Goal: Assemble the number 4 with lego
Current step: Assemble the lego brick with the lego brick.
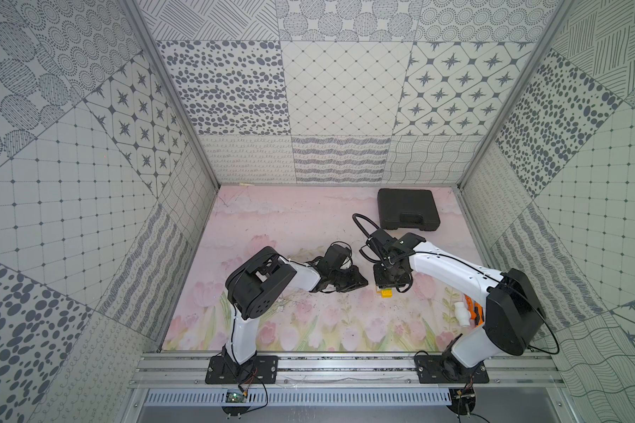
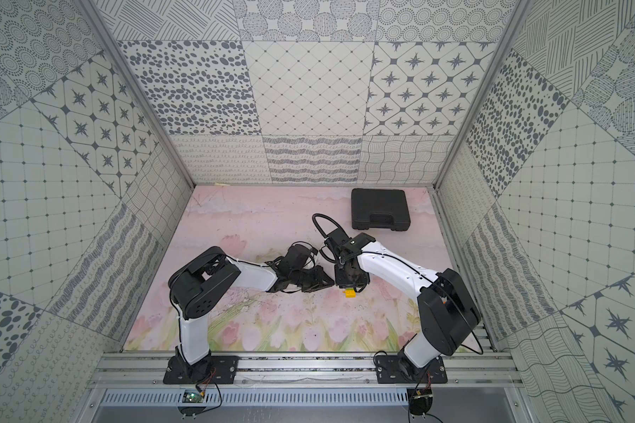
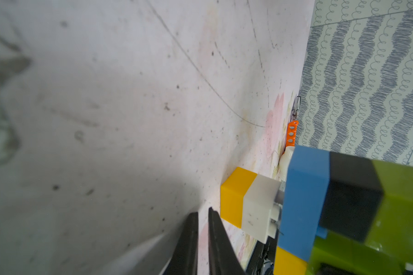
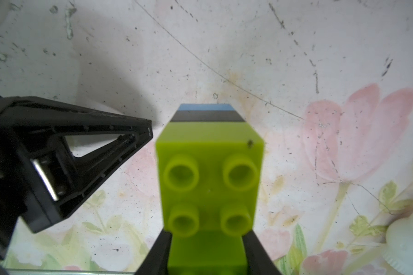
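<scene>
A: In both top views our right end effector [image 1: 391, 287] points down, right of the middle of the desk [image 1: 290, 227]. The number 4 [image 1: 386, 293] shows a yellow tip beneath it.
B: And our left wrist view?
A: Our left end effector [image 3: 202, 212], narrowed to a slit and empty, sits just beside the figure.
B: From the right wrist, we're clamped on its green brick [image 4: 209, 178]

The lime-green studded plastic brick [image 4: 210, 188] looks smooth and glossy — the pink floral printed table mat [image 4: 296, 59] matt, scuffed, scratched. At one o'clock, the rectangular black plastic case [image 1: 407, 209] is dull.
</scene>
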Available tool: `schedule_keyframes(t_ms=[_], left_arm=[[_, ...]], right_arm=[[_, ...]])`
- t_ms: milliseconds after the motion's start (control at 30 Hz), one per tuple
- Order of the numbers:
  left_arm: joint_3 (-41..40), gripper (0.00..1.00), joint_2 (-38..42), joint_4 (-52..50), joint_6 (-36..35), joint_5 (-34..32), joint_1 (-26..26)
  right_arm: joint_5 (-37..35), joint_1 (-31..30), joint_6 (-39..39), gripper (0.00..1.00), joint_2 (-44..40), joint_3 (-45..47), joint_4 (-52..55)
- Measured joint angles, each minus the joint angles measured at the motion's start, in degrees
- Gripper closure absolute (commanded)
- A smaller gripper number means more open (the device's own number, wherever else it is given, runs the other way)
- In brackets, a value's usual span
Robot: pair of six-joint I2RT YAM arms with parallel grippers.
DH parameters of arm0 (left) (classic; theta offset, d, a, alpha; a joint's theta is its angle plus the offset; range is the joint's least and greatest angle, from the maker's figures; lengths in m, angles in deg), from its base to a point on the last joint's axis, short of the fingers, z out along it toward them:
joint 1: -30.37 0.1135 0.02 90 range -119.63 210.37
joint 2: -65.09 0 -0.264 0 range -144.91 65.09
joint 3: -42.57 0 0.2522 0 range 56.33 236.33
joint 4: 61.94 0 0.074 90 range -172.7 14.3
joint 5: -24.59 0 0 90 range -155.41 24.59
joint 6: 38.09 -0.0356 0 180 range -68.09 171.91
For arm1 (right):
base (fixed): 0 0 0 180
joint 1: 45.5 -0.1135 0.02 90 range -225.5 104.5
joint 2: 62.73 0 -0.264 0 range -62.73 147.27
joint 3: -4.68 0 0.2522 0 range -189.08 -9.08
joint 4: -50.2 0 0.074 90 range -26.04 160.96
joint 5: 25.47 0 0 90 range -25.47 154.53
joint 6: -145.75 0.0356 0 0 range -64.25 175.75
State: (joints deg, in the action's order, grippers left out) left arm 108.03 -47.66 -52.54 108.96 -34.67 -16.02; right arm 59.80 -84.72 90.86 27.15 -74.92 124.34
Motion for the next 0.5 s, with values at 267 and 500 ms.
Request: schedule_keyframes(t_ms=[267,500], left_arm=[[0.1,0.86,-0.1,0.2,0.0,0.0,0.0],[0.1,0.86,-0.1,0.2,0.0,0.0,0.0]], right_arm=[[-0.6,0.0,0.5,0.74,0.5,-1.7,-0.4],[-0.9,0.0,0.5,0.74,1.4,-1.7,-0.4]])
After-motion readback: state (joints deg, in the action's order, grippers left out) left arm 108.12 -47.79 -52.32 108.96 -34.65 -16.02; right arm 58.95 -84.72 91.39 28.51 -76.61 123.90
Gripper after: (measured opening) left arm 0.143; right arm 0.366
